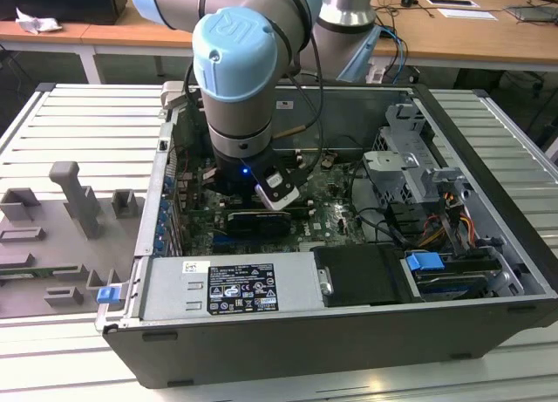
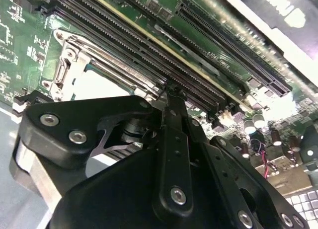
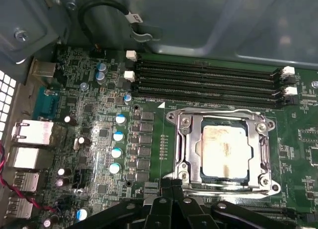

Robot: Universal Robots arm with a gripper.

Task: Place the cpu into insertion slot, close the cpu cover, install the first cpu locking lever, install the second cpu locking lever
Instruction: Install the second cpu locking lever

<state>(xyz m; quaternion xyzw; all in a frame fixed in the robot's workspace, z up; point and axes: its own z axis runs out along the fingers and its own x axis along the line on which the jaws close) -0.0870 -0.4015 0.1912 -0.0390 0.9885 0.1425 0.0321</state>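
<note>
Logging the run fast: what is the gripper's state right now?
Gripper: shut, holding nothing; it sits beside the cpu cover, lying over the cpu.

One cpu (image 3: 224,150) sat in one insertion slot (image 3: 222,178), under one cpu cover (image 3: 195,150) in the first wrist view. Four long black memory slots (image 3: 208,82) ran beside it, with four white end clips (image 3: 131,54) counted, two at each end. Five blue-topped capacitors (image 3: 119,136) stood in a rough line near the socket. One pincer (image 3: 174,189) showed. In the exterior view, one open computer case (image 1: 488,158) and one robot arm (image 1: 240,79).
</note>
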